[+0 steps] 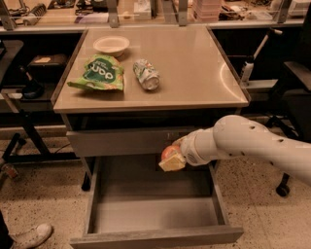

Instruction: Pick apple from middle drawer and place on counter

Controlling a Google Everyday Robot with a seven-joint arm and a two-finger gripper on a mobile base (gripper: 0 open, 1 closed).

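Note:
The middle drawer [155,214] is pulled open below the counter [194,73], and its bare grey inside holds nothing. My gripper [171,158] hangs above the drawer's back part, just in front of the drawer front above it. It is shut on the apple [169,152], a red-orange ball with a paler patch, held clear of the drawer floor. The white arm [243,143] reaches in from the right.
On the counter lie a green chip bag [98,73], a crushed can [146,74] and a white bowl [111,45]. A cluttered workbench [146,9] runs along the back. A black chair [296,92] stands at right. A shoe [31,236] shows at bottom left.

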